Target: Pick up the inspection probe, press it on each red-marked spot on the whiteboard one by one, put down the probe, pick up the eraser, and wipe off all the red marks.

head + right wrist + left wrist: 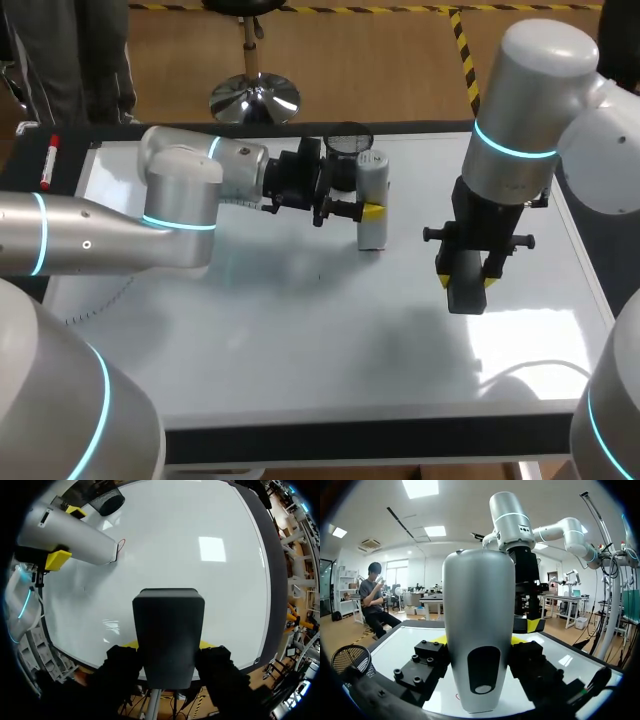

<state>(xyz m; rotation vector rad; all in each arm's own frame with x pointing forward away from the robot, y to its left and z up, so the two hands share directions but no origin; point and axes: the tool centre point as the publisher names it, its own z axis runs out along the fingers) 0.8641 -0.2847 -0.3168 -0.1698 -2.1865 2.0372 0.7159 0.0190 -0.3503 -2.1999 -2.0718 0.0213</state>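
The inspection probe (pixel 373 175), a pale grey cylinder, is held upright above the whiteboard (pixel 300 330) with its tip down. My left gripper (pixel 368 207) is shut on it from the side, and in the left wrist view the probe (pixel 479 630) fills the space between the fingers of that gripper (pixel 479 641). A thin red mark (pixel 121 543) shows at the probe's tip (pixel 112 555). To the right, my right gripper (pixel 466 282) hangs over the board, shut on the black eraser (pixel 464 296). The eraser (pixel 168 635) sits between the yellow tips of this gripper (pixel 168 645).
A black mesh cup (pixel 348 140) stands at the board's far edge behind the probe. A red marker (pixel 48 160) lies beside the board's far left corner. Faint grey dashes (pixel 90 315) run near the left edge, and a curved reflection shows at the near right.
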